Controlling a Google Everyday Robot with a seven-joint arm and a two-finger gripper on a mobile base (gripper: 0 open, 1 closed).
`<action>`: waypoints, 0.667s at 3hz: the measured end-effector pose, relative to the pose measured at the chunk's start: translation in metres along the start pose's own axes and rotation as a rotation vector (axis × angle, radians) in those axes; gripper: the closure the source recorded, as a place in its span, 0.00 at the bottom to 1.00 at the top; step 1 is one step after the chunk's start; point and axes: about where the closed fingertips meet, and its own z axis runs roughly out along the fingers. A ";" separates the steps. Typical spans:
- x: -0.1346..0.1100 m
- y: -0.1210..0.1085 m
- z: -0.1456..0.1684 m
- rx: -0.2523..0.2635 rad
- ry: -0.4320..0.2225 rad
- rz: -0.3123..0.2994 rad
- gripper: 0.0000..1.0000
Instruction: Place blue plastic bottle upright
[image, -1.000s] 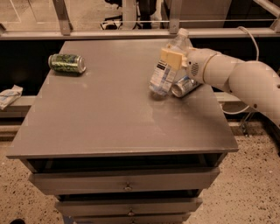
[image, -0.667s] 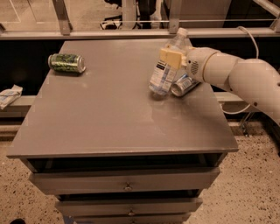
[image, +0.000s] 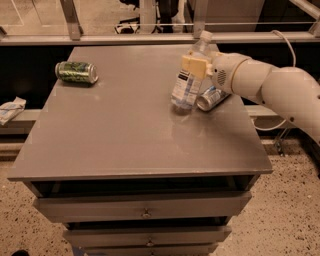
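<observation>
The blue plastic bottle (image: 189, 76) is clear with a white cap and a white-and-blue label. It stands almost upright, tilted with its cap to the right, its base on or just above the grey table top (image: 125, 130) at the right side. My gripper (image: 194, 66) comes in from the right on a white arm and is shut on the bottle's upper body, one tan finger (image: 192, 65) across the front.
A blue-and-silver can (image: 212, 98) lies on its side just right of the bottle, under my wrist. A green can (image: 76, 72) lies on its side at the table's far left. Drawers sit below the table front. A rail runs behind the table.
</observation>
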 end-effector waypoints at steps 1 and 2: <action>0.014 -0.002 -0.013 -0.023 -0.056 -0.054 1.00; 0.005 -0.001 -0.014 -0.023 -0.056 -0.054 1.00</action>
